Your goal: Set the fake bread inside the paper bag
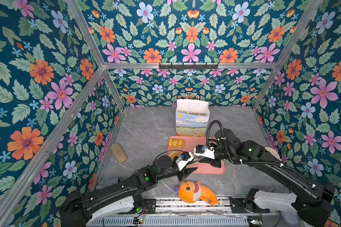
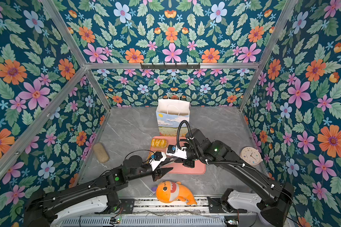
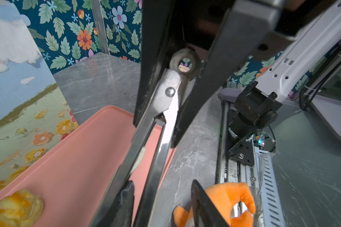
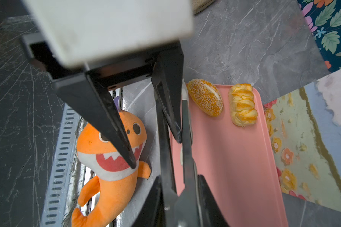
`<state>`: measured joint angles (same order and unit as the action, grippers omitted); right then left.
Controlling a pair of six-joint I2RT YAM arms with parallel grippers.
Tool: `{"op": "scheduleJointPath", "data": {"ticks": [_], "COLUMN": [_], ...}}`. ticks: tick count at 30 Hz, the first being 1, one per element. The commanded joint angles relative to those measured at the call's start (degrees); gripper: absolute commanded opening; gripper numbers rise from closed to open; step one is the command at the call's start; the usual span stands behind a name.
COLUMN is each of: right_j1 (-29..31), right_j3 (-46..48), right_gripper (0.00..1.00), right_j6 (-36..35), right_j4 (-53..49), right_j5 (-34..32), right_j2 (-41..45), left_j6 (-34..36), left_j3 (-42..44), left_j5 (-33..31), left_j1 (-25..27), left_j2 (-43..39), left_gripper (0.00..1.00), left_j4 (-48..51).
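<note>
**Step in hand.** Judged a hand-over of a tool; no bread is being lifted.

- The right gripper is clenched on the hinge end of a pair of metal tongs, above the near part of the pink tray.
- The left gripper faces it with its fingers spread, grasping nothing. The tongs run beside one of its fingers, and contact cannot be told.

**Nearest the robot.** An orange plush fish lies on the grey table, just in front of the tray. It is no part of the job and is clear of the working path.

**Bread.** Two pieces are visible, lying side by side at the tray's far left corner.

- These are a sesame roll and a plaited bun.
- In both top views the left gripper partly covers the roll.

**Bag.** The paper bag stands upright with its mouth open, close behind the tray's far edge. Its contents cannot be seen, so progress cannot be counted.

**Next move, in my judgement.**

- The left arm should draw back.
- The right can then swing the tong tips across to the roll and nip it.
- It must then lift high enough to clear the bag's rim and cord handles.

**Obstructions and risks.**

- The left gripper sits between the tongs and the bread.
- The bag is light and could tip if knocked.

**Off to the sides.** A tan block lies at the left and a small clock at the right, both well apart from the work.
</note>
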<state>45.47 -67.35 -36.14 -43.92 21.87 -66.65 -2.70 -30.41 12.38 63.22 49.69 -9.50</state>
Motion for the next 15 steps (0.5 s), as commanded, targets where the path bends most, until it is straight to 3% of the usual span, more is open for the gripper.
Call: {"op": "scheduleJointPath", "data": {"ticks": [1,6,10,13,15], "right_j1": [-1.28,-3.79,-4.25,-4.26,-4.25], "right_j3": [-0.6,-2.28,-2.69,-2.77,-3.14], "right_gripper": [0.16,0.16,0.15,0.15,0.15], "right_j6": [1.22,2.77,3.1,3.23,3.66], "right_j4": [-1.42,-3.06,-4.08,-4.57,-5.26], "right_j5": [-4.87,-4.28,-3.95,-3.26,-2.67], "right_j2": [0.04,-0.23,0.33,1.06,1.42], "left_j6": [-0.89,-0.59,1.72,4.91,11.45], "left_j3": [-1.31,-3.38,-3.59,-2.93,-1.66], "left_j5": [0.99,1.72,-5.32,-11.19,-11.55], "left_j1": [-0.02,-0.11,-0.07,-0.2,-0.16], "left_j2": [-2.76,-3.02,-3.68,-3.92,-3.52], "left_gripper": [0.53,0.55,0.59,0.68,0.7], "left_j4": [0.72,5.33,8.75,8.64,7.58]}}
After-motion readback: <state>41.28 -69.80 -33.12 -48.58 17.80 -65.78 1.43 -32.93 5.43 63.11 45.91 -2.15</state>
